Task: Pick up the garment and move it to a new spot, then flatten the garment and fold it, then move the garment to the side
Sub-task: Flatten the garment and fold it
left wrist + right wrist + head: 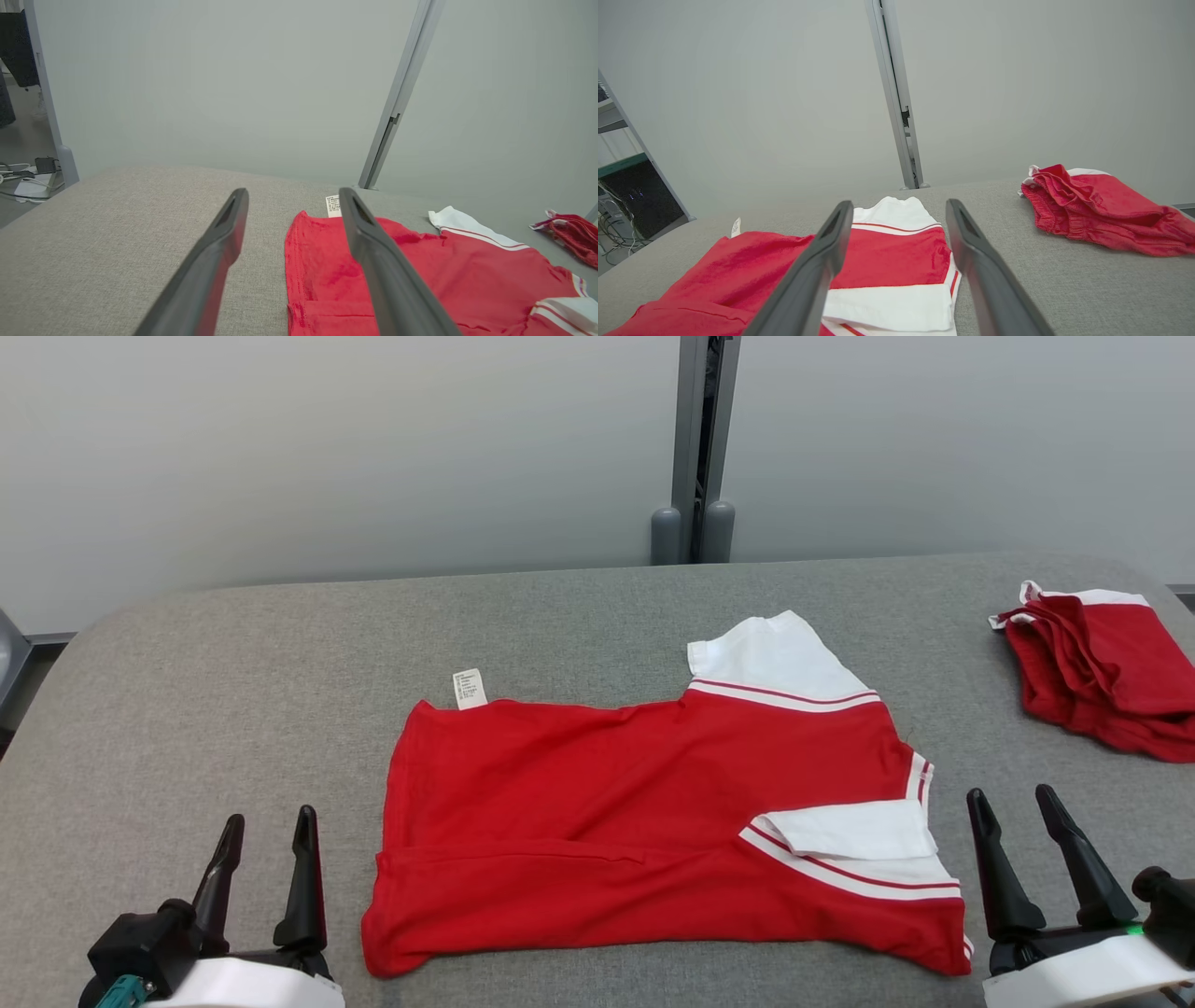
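Table [168,691]: grey padded top, bare across its left part. I read that as room kept for working the cloth.
Left gripper [270,818]: at the near left, fingers spread wide with nothing between them. It sits just left of the garment's left end and apart from it. I judge it is parked there so it can take that end when needed.
Care tag [470,689]: white, poking out past the far left corner of the cloth.
Garment [644,821]: red shirt with 2 white sleeves, lying flat in the middle of the table, sleeves to the right. 1 long crease runs along its near part. To me that looks like the near edge turned over, so 1 fold seems made and more are due.
Far sleeve [761,658]: juts past the far edge, not yet tucked in.
Near sleeve [850,831]: doubled back over the red body, I think to square the outline.
Right gripper [1011,793]: at the near right, fingers wide apart and empty, just right of the sleeve end and not touching it.
Second garment [1102,663]: red with white trim, bunched at the far right and well apart. I take that for the set-aside spot.
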`<state>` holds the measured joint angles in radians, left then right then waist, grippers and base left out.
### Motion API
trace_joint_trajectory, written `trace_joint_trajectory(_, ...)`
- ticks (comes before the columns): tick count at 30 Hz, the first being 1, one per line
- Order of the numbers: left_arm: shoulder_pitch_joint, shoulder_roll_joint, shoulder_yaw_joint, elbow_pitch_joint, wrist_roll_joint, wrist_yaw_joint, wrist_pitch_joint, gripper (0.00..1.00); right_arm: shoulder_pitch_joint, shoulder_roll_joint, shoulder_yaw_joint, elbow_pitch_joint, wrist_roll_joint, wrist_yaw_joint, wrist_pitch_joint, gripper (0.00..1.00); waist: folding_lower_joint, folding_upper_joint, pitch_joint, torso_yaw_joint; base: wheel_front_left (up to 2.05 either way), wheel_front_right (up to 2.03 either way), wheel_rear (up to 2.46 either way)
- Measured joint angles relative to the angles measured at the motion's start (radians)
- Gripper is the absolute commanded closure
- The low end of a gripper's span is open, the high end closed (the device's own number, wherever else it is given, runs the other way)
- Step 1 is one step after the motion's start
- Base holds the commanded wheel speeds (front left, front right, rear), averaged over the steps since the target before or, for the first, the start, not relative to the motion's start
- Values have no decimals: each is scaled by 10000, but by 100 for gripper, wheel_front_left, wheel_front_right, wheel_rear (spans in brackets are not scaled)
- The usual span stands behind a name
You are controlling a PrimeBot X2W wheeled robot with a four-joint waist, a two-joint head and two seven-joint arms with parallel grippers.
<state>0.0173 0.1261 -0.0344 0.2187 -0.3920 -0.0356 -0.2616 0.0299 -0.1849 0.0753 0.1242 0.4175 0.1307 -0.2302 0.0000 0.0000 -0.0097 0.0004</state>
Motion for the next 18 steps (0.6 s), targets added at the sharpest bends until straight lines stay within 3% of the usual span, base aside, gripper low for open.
trace_joint_trajectory(18,451,-322,326,-244,871,-75,0,0,329,472,-242,144,-180,0,-274,0,0,0,39,44,0,0,0)
